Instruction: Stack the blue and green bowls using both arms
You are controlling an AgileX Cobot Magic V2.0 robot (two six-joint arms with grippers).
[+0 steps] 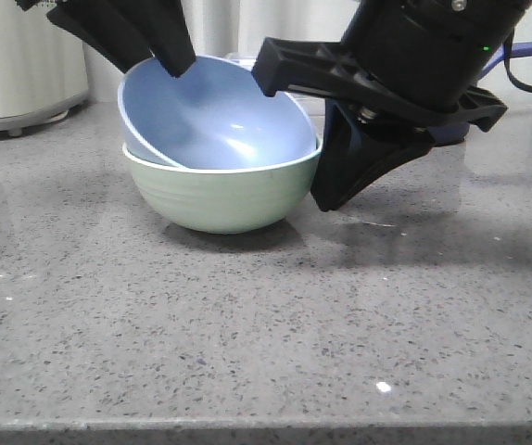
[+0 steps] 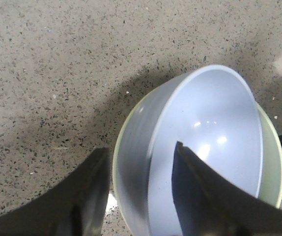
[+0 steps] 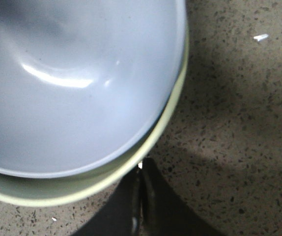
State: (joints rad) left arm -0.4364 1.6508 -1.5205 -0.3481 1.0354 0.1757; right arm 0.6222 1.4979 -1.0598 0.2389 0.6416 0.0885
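The pale blue bowl point(image 1: 220, 120) sits tilted inside the pale green bowl point(image 1: 220, 197), which stands upright on the grey speckled counter. My left gripper point(image 1: 155, 57) is open and straddles the blue bowl's raised far-left rim. In the left wrist view, one finger point(image 2: 195, 187) is inside the blue bowl point(image 2: 214, 113) and the other is outside it, with gaps on both sides. The green bowl's rim point(image 2: 278, 167) shows around it. My right gripper point(image 1: 326, 199) is shut and empty. Its tip point(image 3: 141, 164) is just outside the green bowl's rim point(image 3: 82, 194), low by the counter; the blue bowl point(image 3: 82, 73) fills the upper left of that view.
A white appliance point(image 1: 16, 65) stands at the back left. A dark blue object point(image 1: 451, 135) is mostly hidden behind my right arm. The counter point(image 1: 247, 324) stretches in front of the bowls to its front edge at the bottom of the front view.
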